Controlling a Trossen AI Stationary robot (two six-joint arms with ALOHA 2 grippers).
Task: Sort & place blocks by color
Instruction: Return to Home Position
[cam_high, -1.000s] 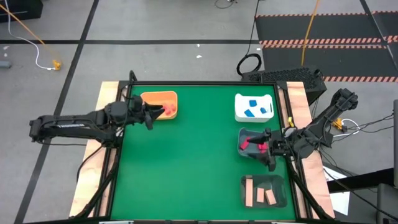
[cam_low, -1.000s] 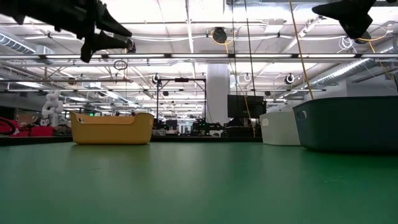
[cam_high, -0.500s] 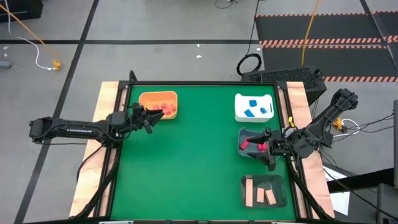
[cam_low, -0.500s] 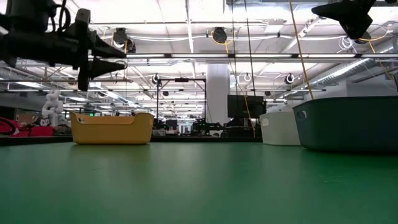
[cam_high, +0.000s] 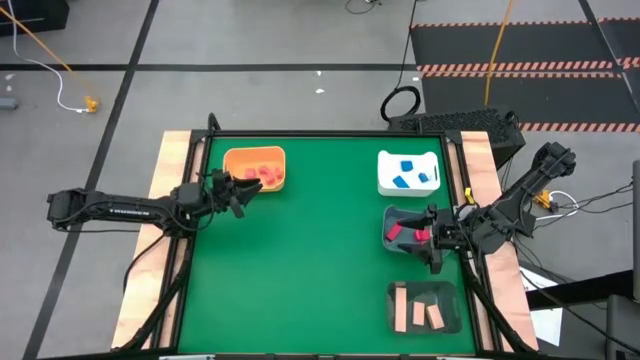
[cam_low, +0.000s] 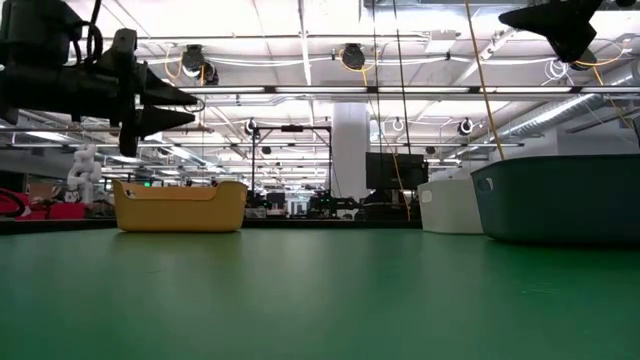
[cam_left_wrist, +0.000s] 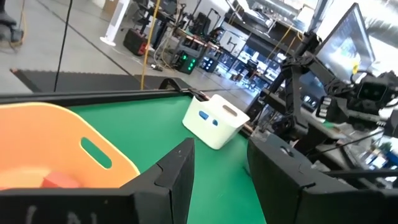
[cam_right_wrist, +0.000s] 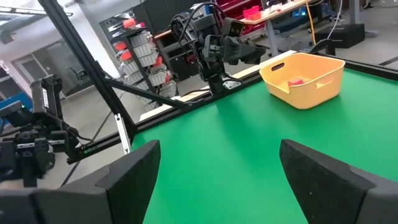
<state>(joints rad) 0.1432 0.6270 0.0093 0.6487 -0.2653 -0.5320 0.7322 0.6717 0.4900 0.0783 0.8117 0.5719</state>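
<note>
Hovering just beside the orange tray (cam_high: 255, 150), the left gripper (cam_high: 241, 191) is spread and empty. The right gripper (cam_high: 432, 250) (also spread, empty) hangs by the grey tray (cam_high: 390, 215). Red blocks (cam_high: 264, 174) lie in the orange tray, blue blocks (cam_high: 404, 174) in the white tray (cam_high: 385, 160), and tan blocks (cam_high: 420, 312) in the dark tray (cam_high: 446, 289).

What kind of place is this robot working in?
Probably a robotics lab or workshop: the left arm and right arm work over a green table, with monitors and electronics behind, and ceiling lights and cables overhead.
</note>
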